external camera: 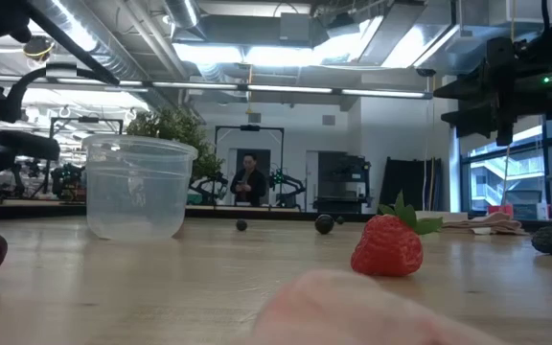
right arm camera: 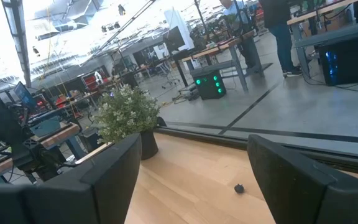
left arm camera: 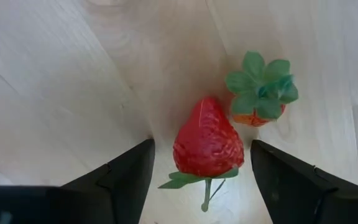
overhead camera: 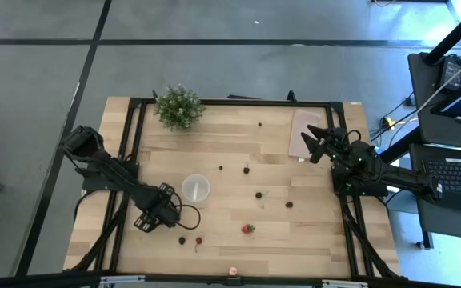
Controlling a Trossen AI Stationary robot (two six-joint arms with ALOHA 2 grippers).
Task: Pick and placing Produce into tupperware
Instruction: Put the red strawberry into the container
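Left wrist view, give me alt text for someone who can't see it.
A red strawberry lies on the pale wooden table between the left gripper's open dark fingers. A second strawberry, green top showing, sits just beyond it.

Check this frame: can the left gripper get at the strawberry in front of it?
Probably yes. The left gripper is open with the strawberry between its fingers, nothing blocking. A second strawberry lies just beyond, apart from it.

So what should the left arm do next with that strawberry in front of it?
Probably close the left gripper on the red strawberry: the berry lies on the wooden table between its open fingers, and the translucent round plastic cup stands empty nearby.
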